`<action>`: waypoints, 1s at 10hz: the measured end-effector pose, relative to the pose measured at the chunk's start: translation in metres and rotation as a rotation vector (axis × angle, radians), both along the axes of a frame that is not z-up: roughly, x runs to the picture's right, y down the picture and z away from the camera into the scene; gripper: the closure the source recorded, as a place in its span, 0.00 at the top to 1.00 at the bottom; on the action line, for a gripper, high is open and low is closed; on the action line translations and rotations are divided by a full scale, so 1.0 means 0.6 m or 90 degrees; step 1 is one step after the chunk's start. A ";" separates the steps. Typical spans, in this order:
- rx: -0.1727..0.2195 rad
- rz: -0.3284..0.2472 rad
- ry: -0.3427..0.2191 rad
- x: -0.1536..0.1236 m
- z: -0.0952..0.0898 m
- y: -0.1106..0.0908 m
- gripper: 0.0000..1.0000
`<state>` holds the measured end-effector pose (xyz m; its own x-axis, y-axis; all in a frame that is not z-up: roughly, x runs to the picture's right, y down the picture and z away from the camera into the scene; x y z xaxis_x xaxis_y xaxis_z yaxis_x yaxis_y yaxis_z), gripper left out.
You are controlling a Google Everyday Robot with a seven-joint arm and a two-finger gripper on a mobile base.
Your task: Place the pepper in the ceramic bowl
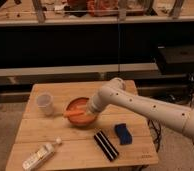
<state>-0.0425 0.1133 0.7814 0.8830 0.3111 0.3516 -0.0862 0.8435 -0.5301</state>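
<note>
The orange-red ceramic bowl sits mid-table on the wooden table. The slim orange pepper lies nearly level over the bowl's front-left part, its thin end sticking out past the left rim. My gripper, at the end of the white arm that reaches in from the right, is over the bowl's right side and shut on the pepper's thick end. The bowl's right rim is hidden behind the gripper.
A translucent whitish cup stands left of the bowl. A white bottle lies at the front left corner. A black block and a blue sponge lie in front of the bowl, to the right. Dark shelving runs behind the table.
</note>
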 end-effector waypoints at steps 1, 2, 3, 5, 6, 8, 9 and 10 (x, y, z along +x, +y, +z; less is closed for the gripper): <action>0.000 0.000 0.002 0.000 0.001 -0.003 0.00; -0.001 0.000 0.006 0.000 0.004 -0.005 0.00; -0.002 0.001 0.008 0.000 0.005 -0.008 0.00; -0.004 0.002 0.012 -0.002 0.009 -0.011 0.00; -0.006 0.002 0.015 -0.002 0.012 -0.013 0.00; -0.009 0.003 0.020 -0.003 0.016 -0.018 0.00; -0.010 0.003 0.020 -0.004 0.017 -0.018 0.00; -0.011 0.004 0.023 -0.003 0.019 -0.020 0.00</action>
